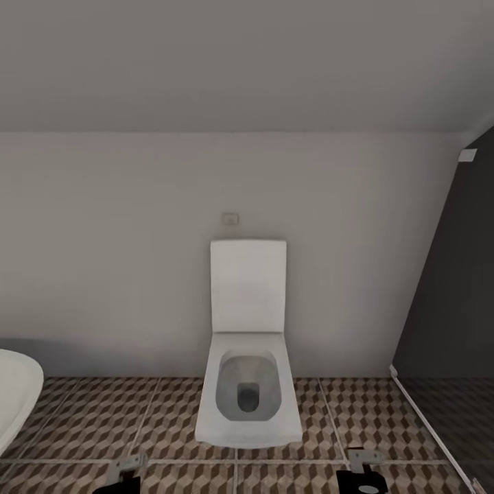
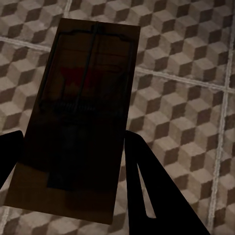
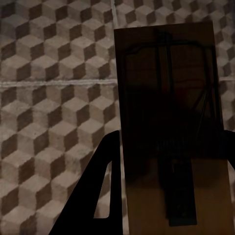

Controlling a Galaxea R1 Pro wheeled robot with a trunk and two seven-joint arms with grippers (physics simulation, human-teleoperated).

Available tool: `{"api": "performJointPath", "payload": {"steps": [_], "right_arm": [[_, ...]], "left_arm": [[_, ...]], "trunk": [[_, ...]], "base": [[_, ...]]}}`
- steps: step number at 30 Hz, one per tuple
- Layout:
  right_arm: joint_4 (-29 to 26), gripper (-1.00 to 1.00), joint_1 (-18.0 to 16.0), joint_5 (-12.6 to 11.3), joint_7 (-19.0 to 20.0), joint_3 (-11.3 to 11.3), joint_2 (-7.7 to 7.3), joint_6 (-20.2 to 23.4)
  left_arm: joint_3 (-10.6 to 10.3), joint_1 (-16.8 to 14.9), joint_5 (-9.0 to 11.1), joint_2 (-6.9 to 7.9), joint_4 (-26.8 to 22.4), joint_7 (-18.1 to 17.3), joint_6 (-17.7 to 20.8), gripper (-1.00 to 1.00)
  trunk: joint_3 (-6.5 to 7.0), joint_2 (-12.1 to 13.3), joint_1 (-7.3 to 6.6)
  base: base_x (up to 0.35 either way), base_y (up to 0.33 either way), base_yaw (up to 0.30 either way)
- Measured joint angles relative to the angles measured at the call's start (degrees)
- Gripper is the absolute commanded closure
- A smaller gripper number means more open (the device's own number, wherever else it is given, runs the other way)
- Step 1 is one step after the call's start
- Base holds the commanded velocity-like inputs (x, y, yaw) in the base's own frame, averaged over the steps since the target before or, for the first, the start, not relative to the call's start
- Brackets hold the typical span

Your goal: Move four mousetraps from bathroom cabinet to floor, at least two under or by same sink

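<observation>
Both grippers pinch mousetrap: left gripper point(image 2: 68, 161), right gripper point(image 3: 171, 161). Risk: dropping near toilet point(image 1: 248, 384) (sink in sight at left).

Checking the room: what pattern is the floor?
Brown, tan and cream cubes on the bathroom floor; right wrist view.

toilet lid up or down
Up: the toilet lid stands upright against the wall, leaving the bowl open.

Left gripper point(image 2: 68, 161), right gripper point(image 3: 171, 161): jaws clamped, arms low.
</observation>
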Motion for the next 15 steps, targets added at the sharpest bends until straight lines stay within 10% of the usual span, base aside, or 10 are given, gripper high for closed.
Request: {"api": "performJointPath", "payload": {"steps": [11,15], "right_arm": [[-0.01,1.0,0.0,0.2,0.03,0.06,-0.05,-0.72],[-0.1,1.0,0.0,0.02,-0.23,-0.23,-0.3,-0.48]], "left_arm": [[-0.2,0.03,-0.41,-0.36,-0.09,0.0,-0.05,1.0],[-0.21,-0.05,-0.45,-0.33,-7.18,0.8,3.35,1.0]], "trunk": [[-1.98,-4.41,2.42],[-2.68,-6.02,3.29]], "base": [[0.0,0.0,0.0],[0.0,0.0,0.0]]}}
